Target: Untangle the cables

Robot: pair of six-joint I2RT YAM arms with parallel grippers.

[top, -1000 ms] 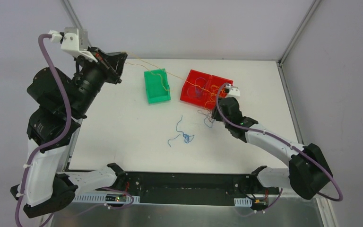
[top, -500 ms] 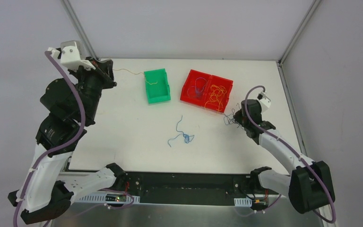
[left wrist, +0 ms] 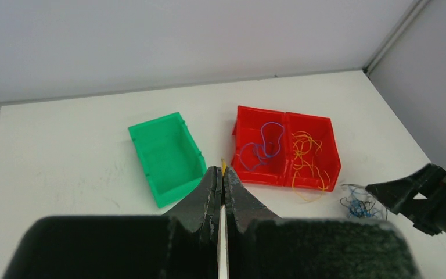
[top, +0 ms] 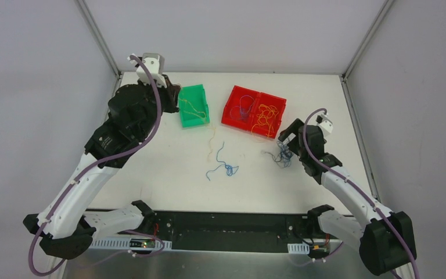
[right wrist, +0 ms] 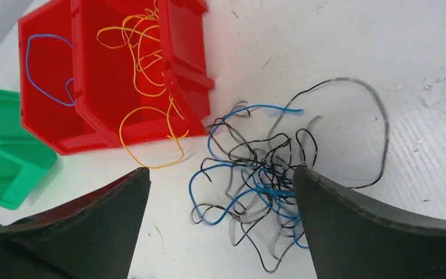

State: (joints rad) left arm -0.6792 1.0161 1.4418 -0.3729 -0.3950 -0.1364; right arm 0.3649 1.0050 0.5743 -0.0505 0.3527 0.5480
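Right claw (right wrist: 219,170) is hanging wide open, straddling the blue-black tangle (right wrist: 261,189) lower centre; left claw (left wrist: 221,174) is pinching a yellow strand (left wrist: 223,165).

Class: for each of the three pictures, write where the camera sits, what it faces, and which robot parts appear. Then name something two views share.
Top: above and behind the bases, looking down on the table; left arm and right arm show.
Left wrist: on the left arm, facing the green bin and red bin past the left gripper, shut on a yellow wire.
Right wrist: low over the table, facing the dark tangle between the fingers of the open right gripper.
Shared: both wrist views show the red bin.
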